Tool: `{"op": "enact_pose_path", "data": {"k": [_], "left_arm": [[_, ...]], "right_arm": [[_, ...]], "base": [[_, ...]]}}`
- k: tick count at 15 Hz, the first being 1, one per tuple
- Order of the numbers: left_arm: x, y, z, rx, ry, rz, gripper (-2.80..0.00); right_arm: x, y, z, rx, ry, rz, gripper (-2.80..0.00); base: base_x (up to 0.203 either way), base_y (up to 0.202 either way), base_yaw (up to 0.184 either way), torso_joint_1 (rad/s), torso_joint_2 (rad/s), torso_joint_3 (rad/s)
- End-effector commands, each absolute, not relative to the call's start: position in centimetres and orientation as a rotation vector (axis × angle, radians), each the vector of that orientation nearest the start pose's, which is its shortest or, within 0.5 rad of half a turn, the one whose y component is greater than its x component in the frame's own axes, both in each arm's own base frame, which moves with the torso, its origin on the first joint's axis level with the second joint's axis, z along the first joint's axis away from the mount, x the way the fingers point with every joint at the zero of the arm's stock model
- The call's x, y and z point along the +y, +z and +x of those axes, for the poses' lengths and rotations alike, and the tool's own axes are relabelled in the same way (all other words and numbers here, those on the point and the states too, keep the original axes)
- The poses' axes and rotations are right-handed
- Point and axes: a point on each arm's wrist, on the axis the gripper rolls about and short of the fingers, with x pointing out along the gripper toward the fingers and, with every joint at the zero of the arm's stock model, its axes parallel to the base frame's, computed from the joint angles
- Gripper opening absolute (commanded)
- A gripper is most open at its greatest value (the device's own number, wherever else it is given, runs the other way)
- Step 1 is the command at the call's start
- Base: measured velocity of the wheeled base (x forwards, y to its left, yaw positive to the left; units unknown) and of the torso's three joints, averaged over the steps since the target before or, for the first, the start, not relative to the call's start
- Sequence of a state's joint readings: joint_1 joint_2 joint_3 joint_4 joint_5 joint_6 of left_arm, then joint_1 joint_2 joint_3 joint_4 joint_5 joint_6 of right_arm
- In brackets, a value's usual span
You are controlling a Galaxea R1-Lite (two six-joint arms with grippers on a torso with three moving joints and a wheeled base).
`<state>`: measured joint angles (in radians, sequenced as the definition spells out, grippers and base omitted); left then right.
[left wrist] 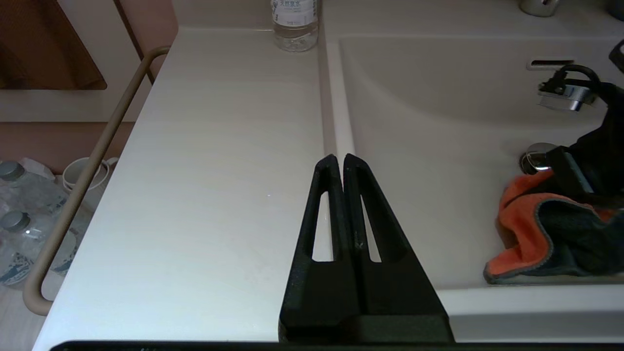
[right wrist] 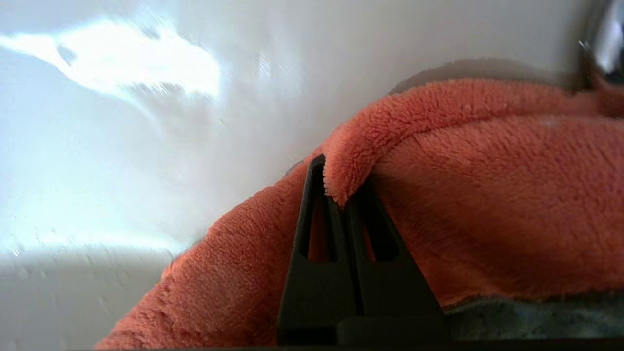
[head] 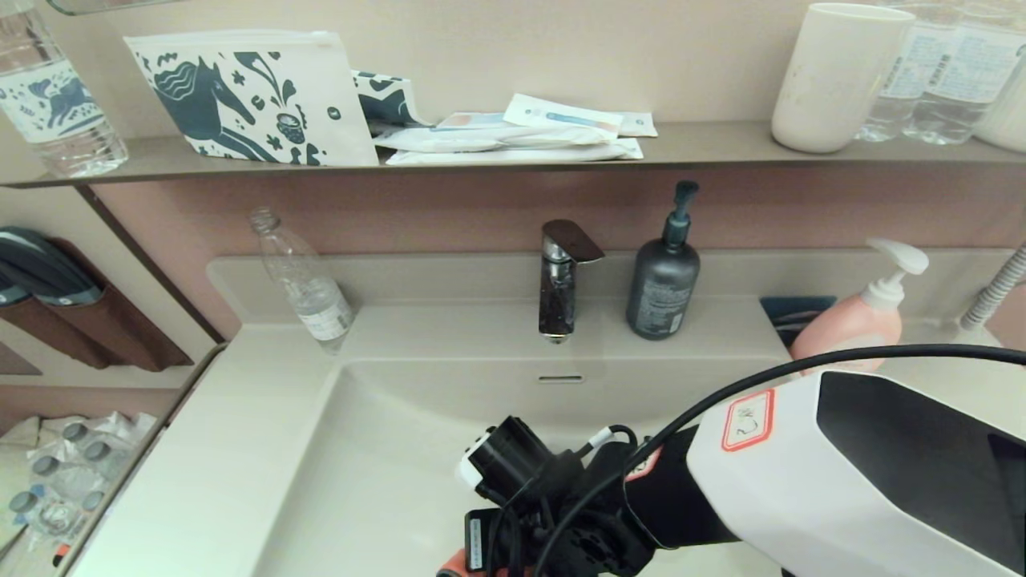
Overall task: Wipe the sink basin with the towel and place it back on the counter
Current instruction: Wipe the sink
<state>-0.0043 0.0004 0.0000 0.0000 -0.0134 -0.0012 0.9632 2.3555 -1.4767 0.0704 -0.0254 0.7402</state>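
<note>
The orange towel (right wrist: 487,195) lies bunched on the floor of the sink basin (head: 385,449), near its front wall and beside the chrome drain stopper (left wrist: 536,158). My right gripper (right wrist: 341,178) is shut on a fold of the towel, down inside the basin. In the left wrist view the towel (left wrist: 524,229) shows its dark grey edging under my right wrist. In the head view only a sliver of the towel (head: 457,567) shows below that wrist. My left gripper (left wrist: 340,157) is shut and holds nothing, hovering over the counter (left wrist: 219,170) at the basin's left rim.
A chrome faucet (head: 561,280) and a dark pump bottle (head: 664,280) stand on the back ledge. A clear plastic bottle (head: 309,288) is at back left and a pink soap pump (head: 858,320) at back right. A rail (left wrist: 83,180) runs along the counter's left edge.
</note>
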Motion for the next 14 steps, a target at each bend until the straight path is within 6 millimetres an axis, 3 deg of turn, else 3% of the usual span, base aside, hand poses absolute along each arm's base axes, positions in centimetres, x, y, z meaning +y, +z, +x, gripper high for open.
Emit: {"op": "enact_pose_path", "data": {"k": [1, 7, 14], "left_arm": [[0.0, 7.6, -2.3, 0.0, -0.018, -0.002, -2.8], [0.0, 7.5, -2.3, 0.0, -0.018, -0.002, -2.8], [0.0, 7.5, -2.3, 0.001, -0.018, -0.002, -2.8]], "right_arm": [[37.7, 3.2, 26.2, 1.055, 0.454, 0.176, -2.8], [39.4, 4.8, 27.8, 0.913, 0.443, 0.181, -2.8], [39.3, 4.4, 30.0, 0.746, 0.354, 0.046, -2.8]], "base": [[0.0, 0.0, 0.0, 0.0, 0.0, 0.0], [0.0, 0.0, 0.0, 0.0, 0.0, 0.0], [0.0, 0.0, 0.0, 0.0, 0.0, 0.0]]}}
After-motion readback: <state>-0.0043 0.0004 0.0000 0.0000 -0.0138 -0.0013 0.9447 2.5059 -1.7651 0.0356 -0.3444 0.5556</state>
